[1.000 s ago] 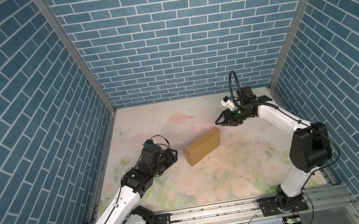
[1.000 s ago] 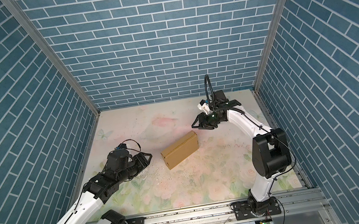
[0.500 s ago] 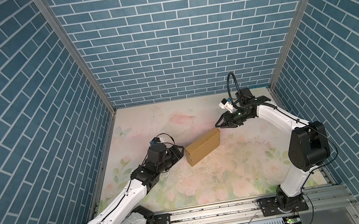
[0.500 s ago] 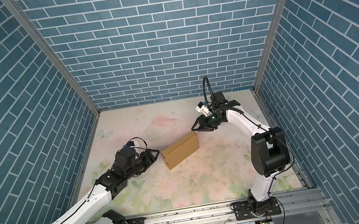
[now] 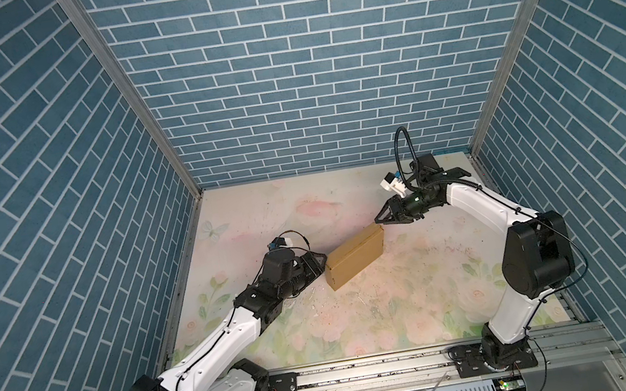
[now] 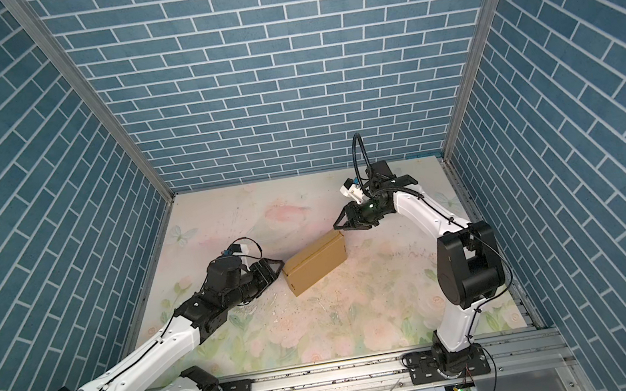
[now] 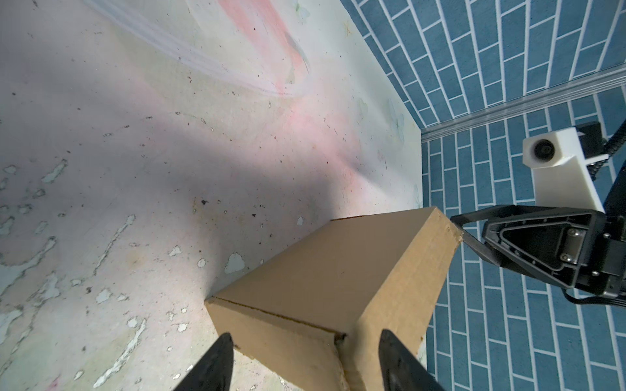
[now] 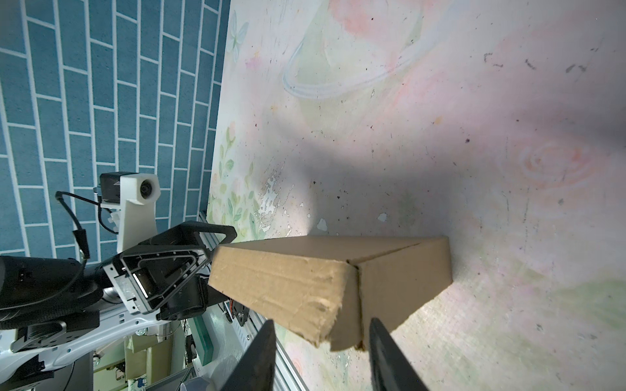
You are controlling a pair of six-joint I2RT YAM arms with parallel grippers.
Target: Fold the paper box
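The paper box (image 5: 355,255) (image 6: 315,262) lies closed on the floral table, a flat brown cardboard block set slantwise. My left gripper (image 5: 322,264) (image 6: 278,271) is at its near left end, open. In the left wrist view a box (image 7: 338,270) corner sits between the spread fingers of the left gripper (image 7: 305,335). My right gripper (image 5: 379,222) (image 6: 338,227) is at the far right corner, open. In the right wrist view that frayed corner of the box (image 8: 288,274) lies between the two fingers of the right gripper (image 8: 321,321), with a gap showing beside one finger.
Blue brick walls (image 5: 306,79) close the table on three sides. A metal rail (image 5: 371,368) with both arm bases runs along the front edge. The floral mat (image 5: 402,301) is worn and speckled in front of the box.
My left arm has reached right until its gripper meets the box's left end. The right gripper has stayed at the box's far corner, its jaws a little narrower.
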